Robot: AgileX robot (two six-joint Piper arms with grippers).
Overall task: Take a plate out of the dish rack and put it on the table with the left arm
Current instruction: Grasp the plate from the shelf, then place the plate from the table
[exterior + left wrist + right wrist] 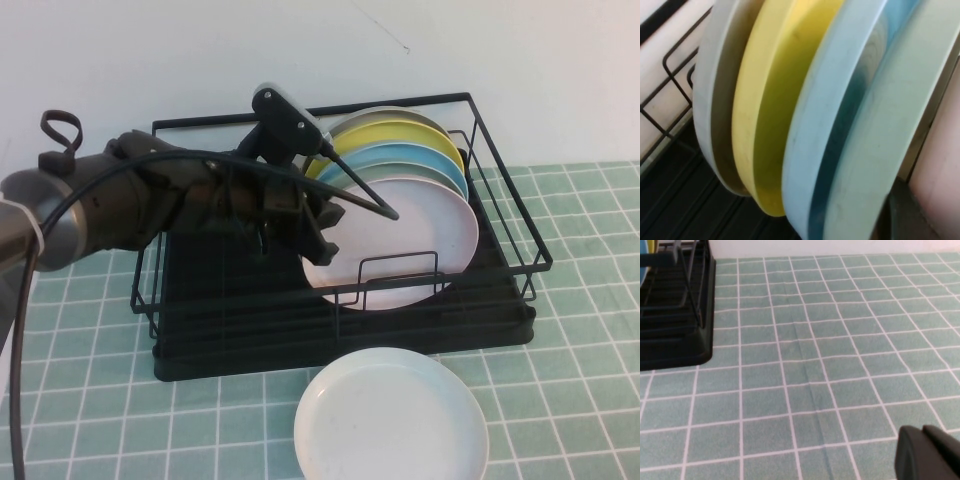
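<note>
The left arm [150, 200] runs off the left edge of the high view, and its bulk covers the near-left rim of the pink plate [420, 235] and part of the dish rack [500, 215]. The left claw [345, 205] straddles that rim, one finger hidden behind the plate. The white plate [390, 420] on the bench [580, 400] is clipped by the bottom edge. At the left wrist, plate edges [805, 120] blur and spill out of frame. Only a dark corner of the right claw [927, 452] shows.
</note>
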